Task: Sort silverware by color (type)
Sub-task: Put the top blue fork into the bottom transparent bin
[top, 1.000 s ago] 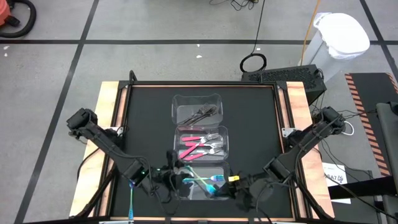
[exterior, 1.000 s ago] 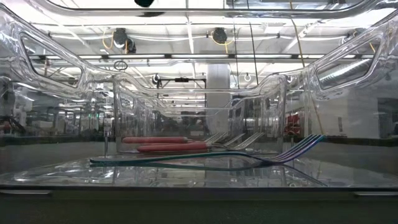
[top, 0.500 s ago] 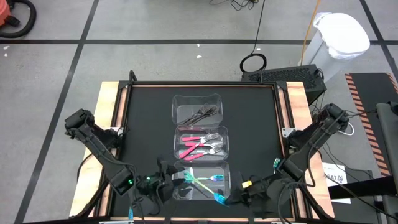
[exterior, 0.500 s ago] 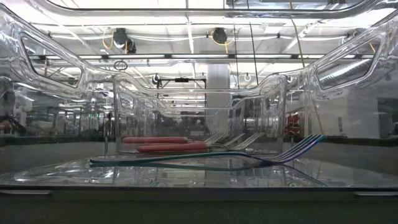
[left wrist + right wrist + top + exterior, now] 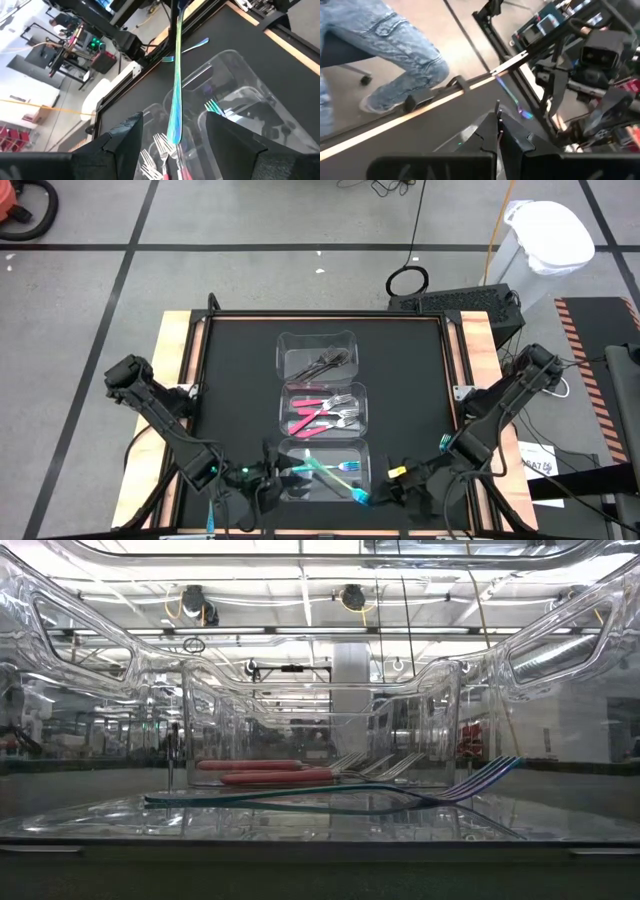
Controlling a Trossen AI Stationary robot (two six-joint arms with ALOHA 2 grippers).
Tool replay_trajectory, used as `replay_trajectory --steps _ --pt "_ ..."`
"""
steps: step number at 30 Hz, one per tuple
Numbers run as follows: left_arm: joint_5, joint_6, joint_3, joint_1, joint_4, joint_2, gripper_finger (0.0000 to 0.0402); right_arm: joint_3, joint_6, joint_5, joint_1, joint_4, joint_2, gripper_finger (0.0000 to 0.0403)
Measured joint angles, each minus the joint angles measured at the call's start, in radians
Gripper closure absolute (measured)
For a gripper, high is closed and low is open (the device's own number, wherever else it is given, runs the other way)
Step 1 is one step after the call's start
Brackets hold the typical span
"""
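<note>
Glossy clear plastic containers (image 5: 318, 353), iridescent seemingly metal forks (image 5: 325, 470), matt black table (image 5: 230, 370).

Black table top (image 5: 230, 380) with pale wooden side rims (image 5: 178, 350). Three clear plastic containers (image 5: 317, 355): dark grey forks (image 5: 328, 361) in the one farthest from the grippers, pink-handled forks (image 5: 305, 416) with silver tines in the middle one, one teal-handled fork (image 5: 322, 468) in the nearest. Iridescent teal-blue fork (image 5: 175, 90) between the left gripper's black fingers (image 5: 125, 135). Faded blue jeans on a person (image 5: 385, 45).
</note>
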Motion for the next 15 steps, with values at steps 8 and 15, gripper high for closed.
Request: replay_trajectory --steps 8,15 --pt "0.006 0.013 0.0 0.0 0.005 0.0 0.0183 -0.231 -0.077 -0.083 0.008 0.242 -0.153 0.0403" --pt "0.028 0.049 0.0 0.0 0.054 0.0 0.0183 -0.535 -0.153 -0.198 -0.066 0.611 -0.351 0.0403"
